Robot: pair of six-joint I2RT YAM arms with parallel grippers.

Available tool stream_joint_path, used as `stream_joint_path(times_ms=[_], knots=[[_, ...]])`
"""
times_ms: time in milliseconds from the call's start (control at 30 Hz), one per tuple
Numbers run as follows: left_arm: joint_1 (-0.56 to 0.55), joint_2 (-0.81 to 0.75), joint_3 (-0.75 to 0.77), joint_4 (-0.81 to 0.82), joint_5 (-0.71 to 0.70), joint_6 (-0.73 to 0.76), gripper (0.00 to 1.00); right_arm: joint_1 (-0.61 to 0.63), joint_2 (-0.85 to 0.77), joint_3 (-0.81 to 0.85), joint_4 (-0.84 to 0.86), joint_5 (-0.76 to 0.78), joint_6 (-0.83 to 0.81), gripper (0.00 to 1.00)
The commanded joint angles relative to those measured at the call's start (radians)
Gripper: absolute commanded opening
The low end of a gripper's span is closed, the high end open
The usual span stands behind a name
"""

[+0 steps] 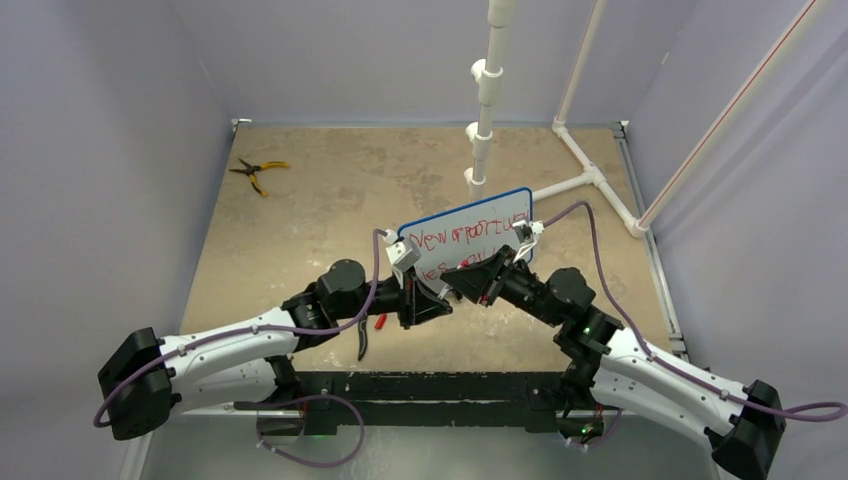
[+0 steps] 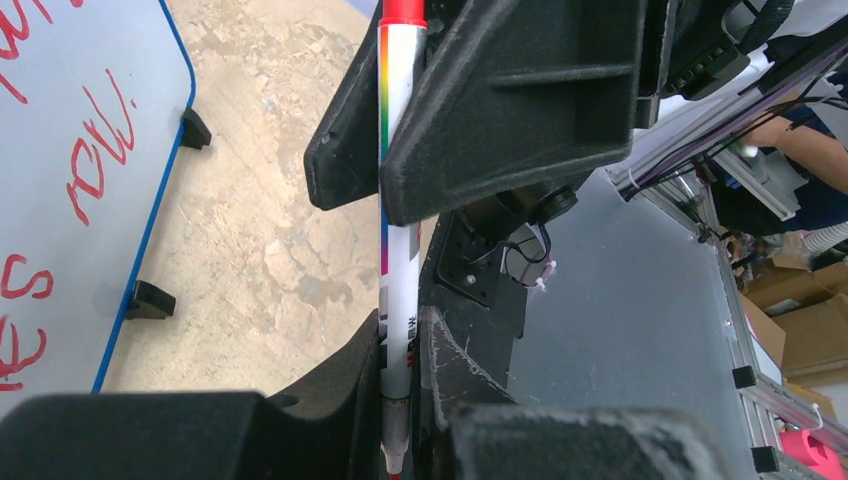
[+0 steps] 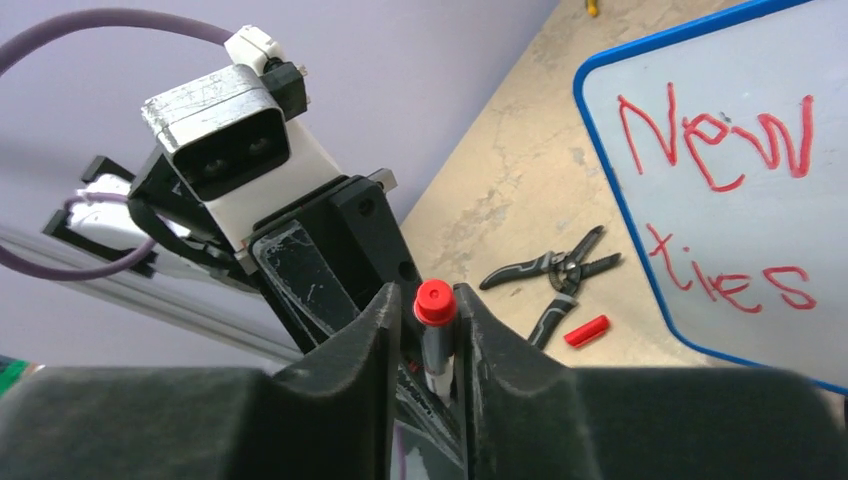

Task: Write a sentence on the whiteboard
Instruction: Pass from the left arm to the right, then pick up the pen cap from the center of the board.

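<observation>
The whiteboard stands tilted on black feet at mid-table, blue-framed. The sentence is red lettering in two rows; the lower row is partly hidden behind the grippers. In the right wrist view the whiteboard shows "New" and "ties". In the left wrist view the board fills the left edge. A white marker with its nib uncovered is between both grippers in front of the board. My left gripper is shut on its nib end. My right gripper is closing on its red-plugged rear end.
A red marker cap and black-handled pliers lie on the table near the board's front left corner. Yellow-handled pliers lie at the far left. A white pipe stand rises behind the board.
</observation>
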Motion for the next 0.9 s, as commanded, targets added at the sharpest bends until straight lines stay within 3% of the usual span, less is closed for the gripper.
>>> stream_joint_path(times_ms=[0, 100, 167, 267, 400, 533, 667, 767, 867], knots=[[0.001, 0.013, -0.01, 0.082, -0.004, -0.033, 0.0, -0.001, -0.007, -0.006, 0.03, 0.045, -0.005, 0.18], [0.001, 0.033, -0.002, 0.068, 0.001, -0.028, 0.0, -0.001, -0.008, -0.006, 0.022, 0.051, -0.006, 0.0], [0.001, 0.044, 0.009, 0.039, -0.006, -0.024, 0.01, -0.001, -0.016, -0.01, 0.011, 0.072, -0.001, 0.0], [0.001, 0.028, 0.007, -0.03, -0.056, -0.029, 0.28, -0.001, -0.036, -0.011, -0.016, 0.106, -0.012, 0.0], [0.001, -0.056, -0.042, -0.154, -0.166, -0.037, 0.43, -0.001, -0.065, 0.008, -0.082, 0.169, -0.054, 0.0], [0.001, -0.137, -0.056, -0.351, -0.33, -0.046, 0.47, -0.001, -0.092, 0.029, -0.148, 0.214, -0.084, 0.0], [0.003, -0.117, -0.006, -0.618, -0.584, -0.085, 0.52, -0.001, -0.119, 0.024, -0.168, 0.244, -0.104, 0.0], [0.003, -0.066, 0.025, -0.693, -0.682, -0.105, 0.57, -0.001, -0.128, 0.014, -0.171, 0.269, -0.092, 0.0], [0.002, 0.023, 0.056, -0.744, -0.725, -0.118, 0.54, -0.001, -0.123, 0.011, -0.177, 0.272, -0.085, 0.0]])
